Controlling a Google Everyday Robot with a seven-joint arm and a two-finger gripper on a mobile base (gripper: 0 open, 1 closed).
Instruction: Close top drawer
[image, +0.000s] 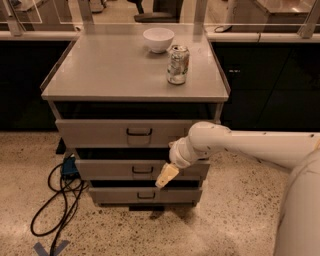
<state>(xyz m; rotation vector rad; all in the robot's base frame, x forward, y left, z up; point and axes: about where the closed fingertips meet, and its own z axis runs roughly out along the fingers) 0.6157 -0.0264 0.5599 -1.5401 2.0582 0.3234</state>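
The grey cabinet stands against a dark counter front, with open speckled floor before it and to its right. On the left the room is tighter: a black cable loops over the floor beside the lower drawers, and a blue tape mark lies at the bottom edge. On the flat top, well back from the front lip, sit a white bowl and, nearer the right edge, a drink can. The top drawer lies directly under that lip, its tall front nearly in line with the cabinet front, a dark band showing above its upper edge and its bar handle at centre. Under it the middle drawer and the bottom drawer show narrower fronts, each with a dark gap above it. The white arm comes in from the right, roughly level, and bends down at the wrist, which overlaps the right end of the top drawer's front — whether it touches cannot be told. The gripper hangs below that, angled down and to the left in front of the middle drawer's right half, clear of every handle. It is spread fully open.
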